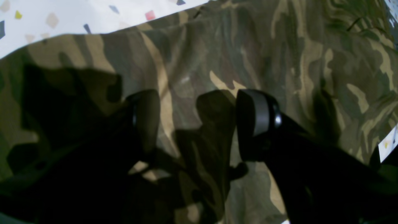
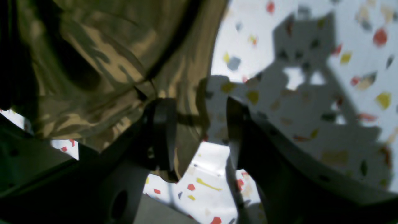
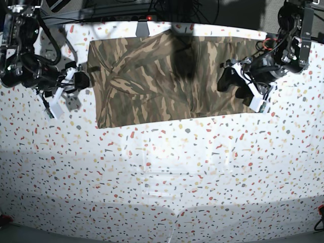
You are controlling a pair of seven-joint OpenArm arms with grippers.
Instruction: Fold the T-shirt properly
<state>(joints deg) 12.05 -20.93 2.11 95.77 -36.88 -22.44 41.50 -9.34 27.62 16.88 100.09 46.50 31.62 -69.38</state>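
One T-shirt lies flat, partly folded, between both claws, probably awaiting the next fold. Left gripper hovers spread over its cloth; right gripper gapes empty beside its edge.

Black arms, cables, white-trimmed gripper

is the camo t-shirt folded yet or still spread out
Partly folded: the T-shirt lies as a wide flat rectangle on the table, no sleeves sticking out.
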